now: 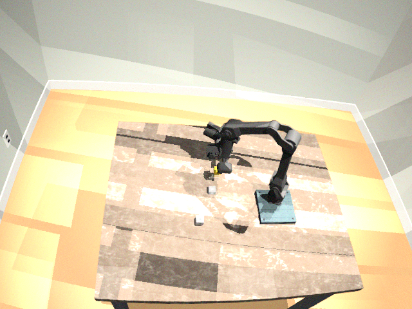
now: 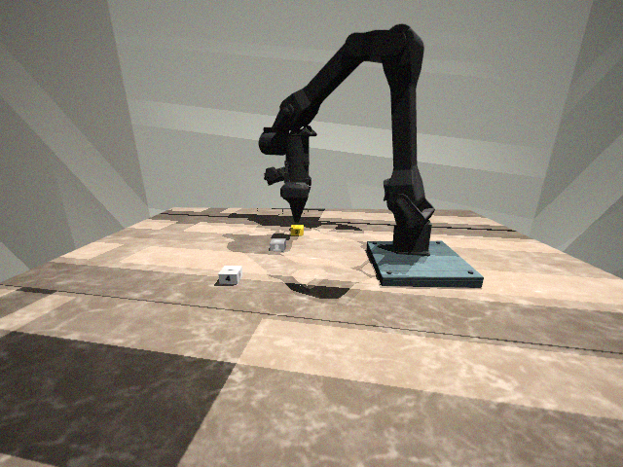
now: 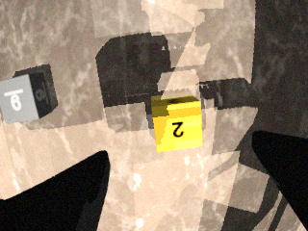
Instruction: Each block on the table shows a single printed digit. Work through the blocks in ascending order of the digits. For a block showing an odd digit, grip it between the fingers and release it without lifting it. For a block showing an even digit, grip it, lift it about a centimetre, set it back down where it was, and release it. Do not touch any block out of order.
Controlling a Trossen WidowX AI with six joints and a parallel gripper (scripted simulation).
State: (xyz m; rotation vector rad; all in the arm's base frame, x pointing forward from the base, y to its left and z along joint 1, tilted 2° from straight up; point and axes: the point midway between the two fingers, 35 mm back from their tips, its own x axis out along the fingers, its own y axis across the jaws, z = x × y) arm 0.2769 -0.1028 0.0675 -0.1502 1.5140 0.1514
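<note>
My gripper (image 2: 297, 220) (image 3: 183, 149) is open and empty, pointing down just above the yellow block. The yellow block (image 1: 215, 170) (image 2: 297, 231) (image 3: 178, 131) shows a 2, upside down in the wrist view, and sits on the table between and a little ahead of the spread fingertips. A grey-white block (image 1: 211, 190) (image 2: 276, 245) (image 3: 16, 100) stands in shadow at the wrist view's left edge; its digit has a bar and reads as an upside-down 6. A white block (image 1: 199, 220) (image 2: 229, 276) showing a 4 lies farther off, outside the wrist view.
The arm stands on a blue-green base plate (image 1: 277, 212) (image 2: 427, 273) to the right of the blocks. The patterned table (image 1: 246, 279) (image 2: 402, 392) carries dark patches and shadows. The 6 block is the nearest neighbour of the yellow block.
</note>
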